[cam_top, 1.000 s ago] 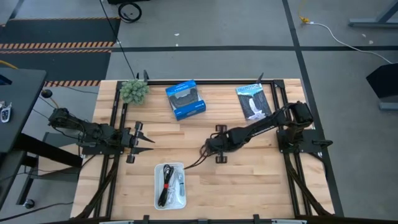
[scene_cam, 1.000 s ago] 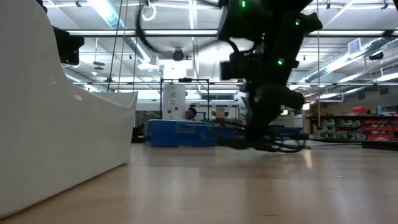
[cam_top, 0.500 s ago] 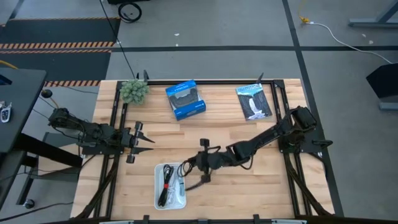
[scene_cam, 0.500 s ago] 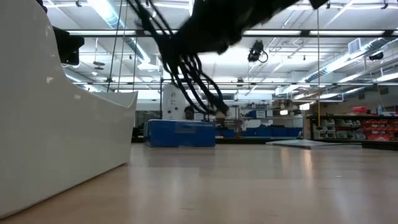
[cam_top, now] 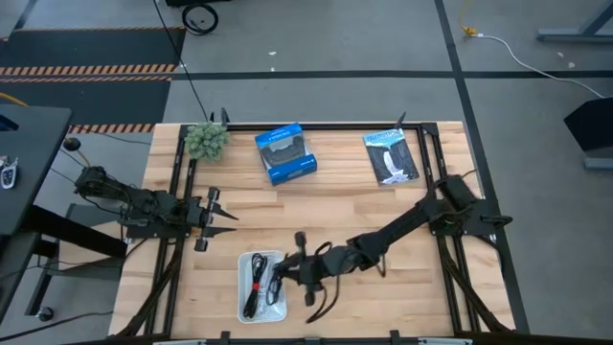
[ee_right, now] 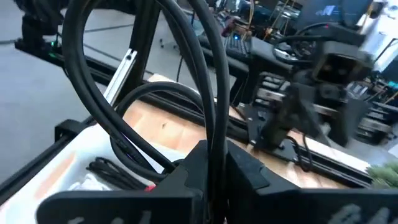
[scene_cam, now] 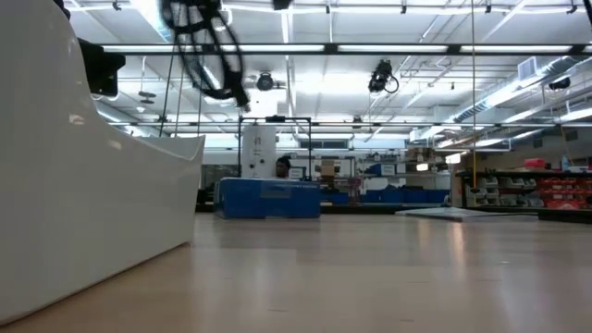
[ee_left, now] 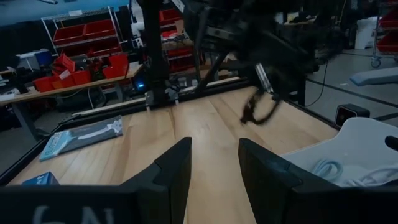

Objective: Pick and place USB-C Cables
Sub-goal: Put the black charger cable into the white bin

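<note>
While the left gripper (cam_top: 222,218) is held open over the tabletop (cam_top: 383,211), a black cable (ee_right: 155,93) is clamped by the right gripper (cam_top: 287,269) beside the tray (cam_top: 241,309).

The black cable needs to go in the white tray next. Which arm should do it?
The right arm. Its tool is shut on the black cable at the white tray's edge, so it only has to carry it further over the tray, lower it and let go. The left tool waits open, away from the tray.
</note>
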